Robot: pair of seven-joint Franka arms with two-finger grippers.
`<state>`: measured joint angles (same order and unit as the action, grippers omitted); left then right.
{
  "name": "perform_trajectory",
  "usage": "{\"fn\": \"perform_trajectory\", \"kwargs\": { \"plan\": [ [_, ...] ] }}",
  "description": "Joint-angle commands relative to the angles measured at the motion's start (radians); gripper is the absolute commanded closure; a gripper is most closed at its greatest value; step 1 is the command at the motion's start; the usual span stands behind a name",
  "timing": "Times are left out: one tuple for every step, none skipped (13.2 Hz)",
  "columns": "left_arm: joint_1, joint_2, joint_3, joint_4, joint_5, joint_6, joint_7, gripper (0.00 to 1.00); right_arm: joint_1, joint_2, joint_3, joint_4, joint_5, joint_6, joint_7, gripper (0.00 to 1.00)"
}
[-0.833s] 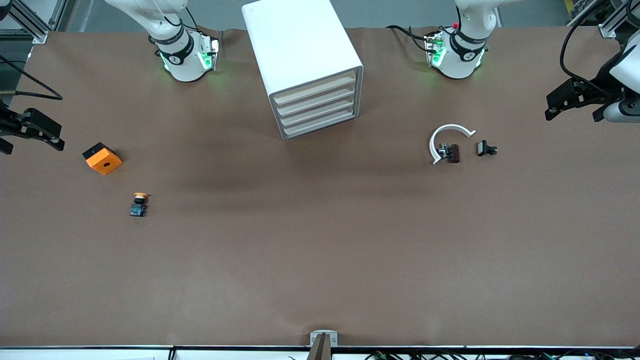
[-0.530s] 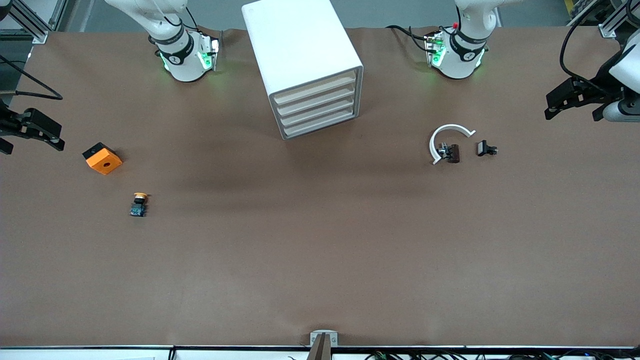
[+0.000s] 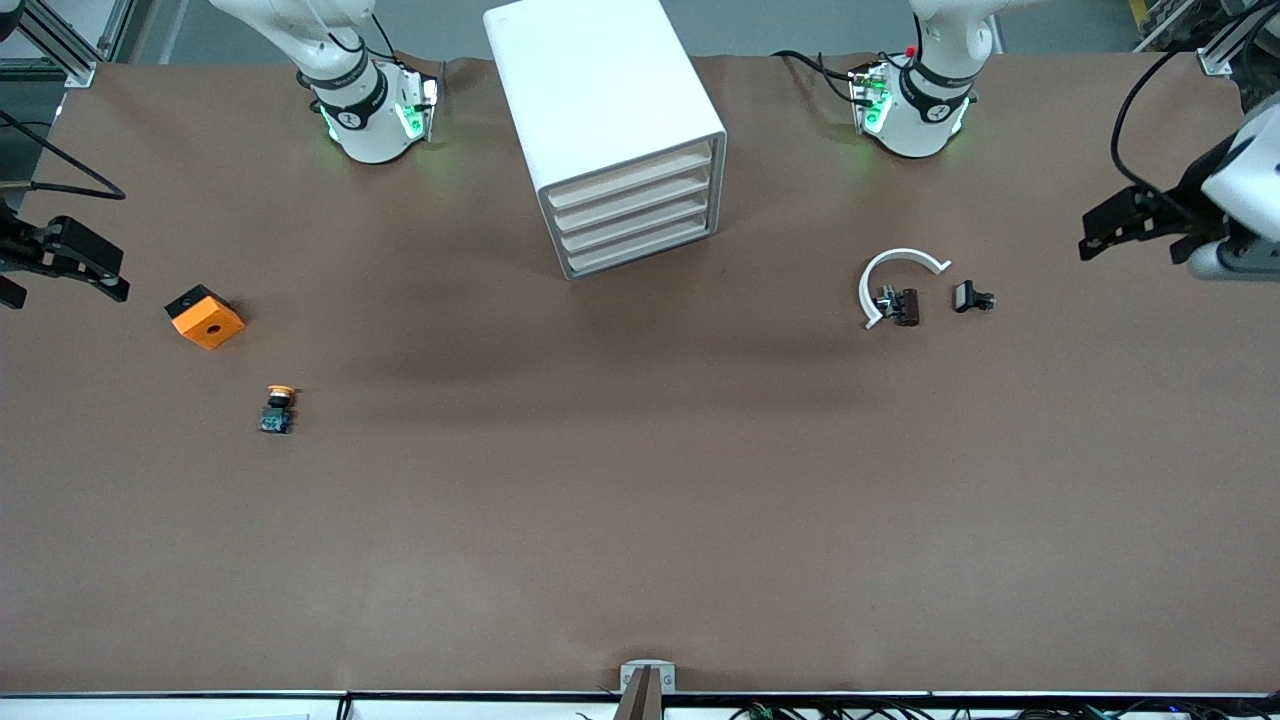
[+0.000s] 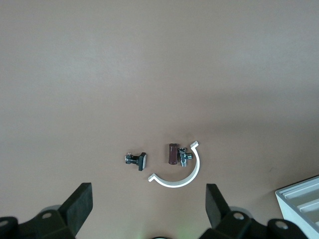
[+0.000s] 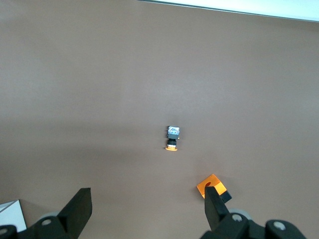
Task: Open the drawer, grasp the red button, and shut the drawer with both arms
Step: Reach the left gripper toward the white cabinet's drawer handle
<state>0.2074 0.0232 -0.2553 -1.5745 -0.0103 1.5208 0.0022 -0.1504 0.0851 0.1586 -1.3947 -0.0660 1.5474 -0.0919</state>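
Observation:
The white cabinet (image 3: 600, 90) stands between the two arm bases, and its stacked cream drawer fronts (image 3: 632, 215) all sit flush and shut. The button is in view. My left gripper (image 3: 1132, 240) hangs open over the table's edge at the left arm's end. In the left wrist view the left gripper (image 4: 148, 199) holds nothing, and a corner of the cabinet (image 4: 301, 199) shows. My right gripper (image 3: 62, 285) hangs open over the right arm's end. In the right wrist view the right gripper (image 5: 147, 199) is also empty.
An orange cube with a hole (image 3: 205, 317) and a yellow-capped button (image 3: 277, 408) lie toward the right arm's end. A white curved piece (image 3: 895, 275), a brown part (image 3: 905, 306) and a small black part (image 3: 972, 297) lie toward the left arm's end.
The left gripper has shifted slightly toward the middle of the table. The right arm has not moved, and the drawers stay shut.

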Motion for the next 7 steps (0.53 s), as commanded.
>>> {"fn": "perform_trajectory", "kwargs": {
  "plan": [
    [-0.002,0.079,-0.004,0.031,-0.007,0.027,0.004,0.00,-0.003,0.012,0.007,0.025,-0.009,-0.010,0.003,0.00],
    [-0.002,0.107,-0.004,0.031,-0.008,0.042,0.002,0.00,-0.003,0.012,0.007,0.025,-0.009,-0.010,0.003,0.00],
    [0.000,0.139,-0.005,0.028,-0.013,0.068,0.001,0.00,-0.003,0.010,0.007,0.025,-0.009,-0.010,0.003,0.00],
    [-0.002,0.174,-0.005,0.024,-0.014,0.102,-0.007,0.00,-0.005,0.010,0.007,0.025,-0.009,-0.010,0.003,0.00],
    [-0.003,0.205,-0.007,0.021,-0.014,0.133,-0.013,0.00,-0.006,0.010,0.007,0.025,-0.009,-0.010,0.001,0.00],
    [-0.013,0.230,-0.005,0.019,-0.014,0.168,-0.019,0.00,-0.005,0.010,0.007,0.025,-0.009,-0.010,0.003,0.00],
    [-0.016,0.250,-0.007,0.013,-0.014,0.189,-0.052,0.00,-0.006,0.010,0.007,0.025,-0.009,-0.010,0.003,0.00]
  ]
}}
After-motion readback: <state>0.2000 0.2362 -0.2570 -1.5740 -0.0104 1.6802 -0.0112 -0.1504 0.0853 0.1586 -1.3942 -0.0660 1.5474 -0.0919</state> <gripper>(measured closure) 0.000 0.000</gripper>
